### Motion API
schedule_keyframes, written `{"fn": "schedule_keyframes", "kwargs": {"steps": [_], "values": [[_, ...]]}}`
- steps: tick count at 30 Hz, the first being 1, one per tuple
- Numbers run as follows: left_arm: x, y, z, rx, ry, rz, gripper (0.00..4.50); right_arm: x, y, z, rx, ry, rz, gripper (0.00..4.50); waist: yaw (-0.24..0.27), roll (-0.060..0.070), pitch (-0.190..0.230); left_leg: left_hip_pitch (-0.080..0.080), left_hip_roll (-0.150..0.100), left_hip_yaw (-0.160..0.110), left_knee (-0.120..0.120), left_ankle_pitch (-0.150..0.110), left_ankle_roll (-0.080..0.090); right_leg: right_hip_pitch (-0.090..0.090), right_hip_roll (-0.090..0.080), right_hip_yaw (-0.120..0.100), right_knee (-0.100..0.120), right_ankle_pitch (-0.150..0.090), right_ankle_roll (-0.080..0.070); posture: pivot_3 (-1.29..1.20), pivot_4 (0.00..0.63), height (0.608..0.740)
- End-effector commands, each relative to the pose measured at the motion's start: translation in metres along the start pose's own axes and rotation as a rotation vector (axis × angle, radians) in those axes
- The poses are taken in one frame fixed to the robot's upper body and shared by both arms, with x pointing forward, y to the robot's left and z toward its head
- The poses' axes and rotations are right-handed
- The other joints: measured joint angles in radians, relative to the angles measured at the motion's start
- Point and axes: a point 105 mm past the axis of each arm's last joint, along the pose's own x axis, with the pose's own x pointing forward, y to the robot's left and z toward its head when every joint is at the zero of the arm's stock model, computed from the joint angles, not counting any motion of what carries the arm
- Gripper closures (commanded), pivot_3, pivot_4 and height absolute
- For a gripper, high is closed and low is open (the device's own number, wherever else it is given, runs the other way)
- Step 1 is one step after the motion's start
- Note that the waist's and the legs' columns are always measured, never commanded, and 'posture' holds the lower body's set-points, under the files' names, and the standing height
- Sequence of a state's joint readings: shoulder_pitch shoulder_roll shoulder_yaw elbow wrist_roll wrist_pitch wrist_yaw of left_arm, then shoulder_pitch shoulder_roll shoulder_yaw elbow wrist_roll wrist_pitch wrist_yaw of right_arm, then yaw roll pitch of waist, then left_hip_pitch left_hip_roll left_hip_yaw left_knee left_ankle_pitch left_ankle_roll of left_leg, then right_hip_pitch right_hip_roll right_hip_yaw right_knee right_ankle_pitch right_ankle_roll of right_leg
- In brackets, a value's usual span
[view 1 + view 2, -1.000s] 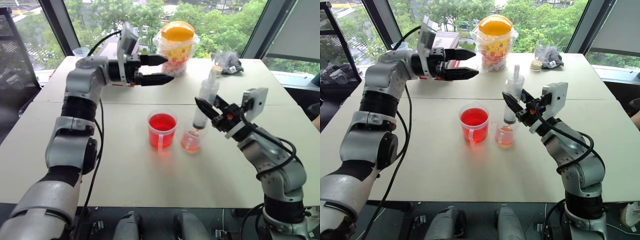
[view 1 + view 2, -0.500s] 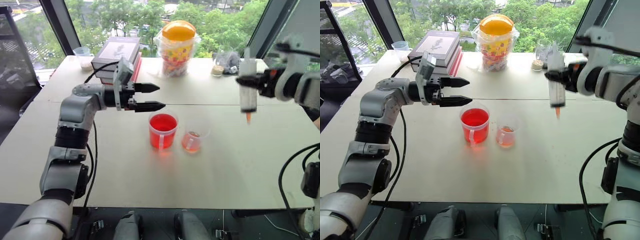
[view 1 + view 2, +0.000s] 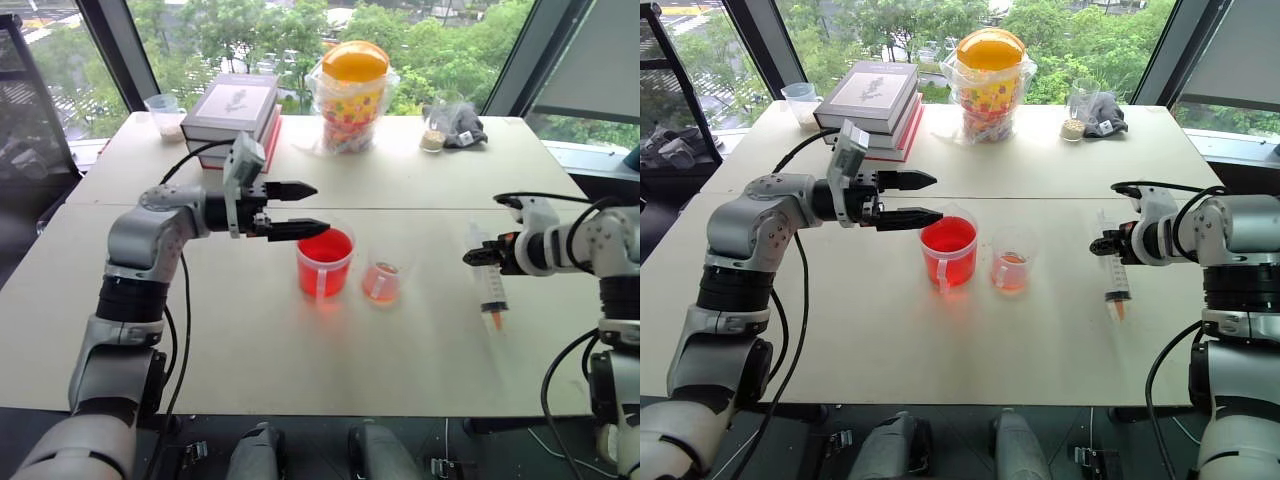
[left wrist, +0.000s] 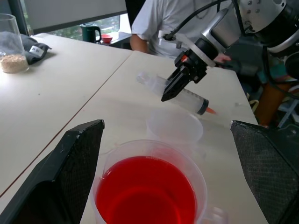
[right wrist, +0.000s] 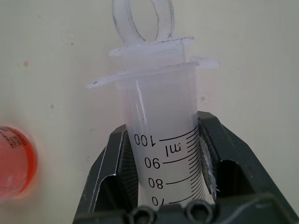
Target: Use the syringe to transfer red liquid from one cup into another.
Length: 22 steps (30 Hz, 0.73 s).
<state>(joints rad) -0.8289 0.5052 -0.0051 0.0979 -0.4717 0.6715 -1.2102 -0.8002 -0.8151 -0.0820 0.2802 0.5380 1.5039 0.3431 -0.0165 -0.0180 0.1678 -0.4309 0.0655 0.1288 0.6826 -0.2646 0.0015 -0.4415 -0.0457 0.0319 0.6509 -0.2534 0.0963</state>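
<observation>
Two clear plastic cups stand side by side near the middle of the white table: the larger handled cup, bright with red liquid, and just beside it, toward the right edge, the smaller, shorter wide-rimmed cup with only a shallow pink pool at its bottom. Well apart from both, near the right edge, the right gripper is clamped on the barrel of the large clear syringe with printed scale marks, which lies low and nearly flat over the tabletop, orange-red tip toward the near edge; whether it rests on the surface I cannot tell. The barrel looks empty, so I would guess it is being put down after a delivery. The left gripper hovers level well above the red cup's rim with its black fingers spread wide and nothing between them, probably placed there to steady that cup. Books, a yellow-lidded jar and a cup of grains line the far edge.
</observation>
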Motion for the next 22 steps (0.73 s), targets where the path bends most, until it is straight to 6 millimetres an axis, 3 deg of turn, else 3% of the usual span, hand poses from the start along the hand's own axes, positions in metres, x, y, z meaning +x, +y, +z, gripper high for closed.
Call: {"fn": "schedule_keyframes", "kwargs": {"steps": [1,5,8,12,17,22], "values": [[0.0,-0.006,0.007,0.033,-0.009,-0.009,0.0,-0.008,0.0,0.012,-0.015,-0.058,-0.008,2.07,0.0,0.0,0.0,0.0,0.0,0.0,0.0,0.0,0.0,0.0,0.0,0.0,0.0,0.0,0.0,0.0,0.15,0.74],[-0.001,-0.007,0.006,0.024,-0.005,-0.007,0.0,-0.013,0.003,0.017,-0.014,-0.084,0.009,0.03,0.0,0.0,0.0,0.0,0.0,0.0,0.0,0.0,0.0,0.0,0.0,0.0,0.0,0.0,0.0,0.0,0.15,0.74],[-0.004,-0.008,0.005,0.022,0.0,-0.003,0.0,-0.024,0.002,0.021,-0.031,-0.113,0.008,0.03,0.0,0.0,0.0,0.0,0.0,0.0,0.0,0.0,0.0,0.0,0.0,0.0,0.0,0.0,0.0,0.0,0.15,0.74],[-0.012,-0.008,0.005,0.025,0.015,0.008,0.0,-0.06,0.011,0.035,-0.172,-0.227,0.012,0.03,0.001,0.0,0.0,0.0,0.0,0.0,0.0,0.0,0.0,0.0,0.0,0.0,0.0,0.0,0.0,0.0,0.15,0.74],[-0.021,-0.009,0.003,0.027,0.033,0.018,0.0,-0.118,0.055,0.045,-0.454,-0.495,0.185,0.03,0.003,0.0,0.0,0.0,0.0,-0.001,-0.001,0.0,0.0,0.0,0.0,0.0,-0.001,0.0,0.0,0.0,0.15,0.74],[-0.027,-0.012,0.004,0.027,0.04,0.024,0.0,-0.16,0.082,0.012,-0.664,-0.565,0.326,0.03,0.007,0.0,0.0,0.0,0.0,-0.001,0.0,0.0,0.0,0.001,0.0,0.0,-0.001,0.0,0.0,0.0,0.15,0.74]]}}
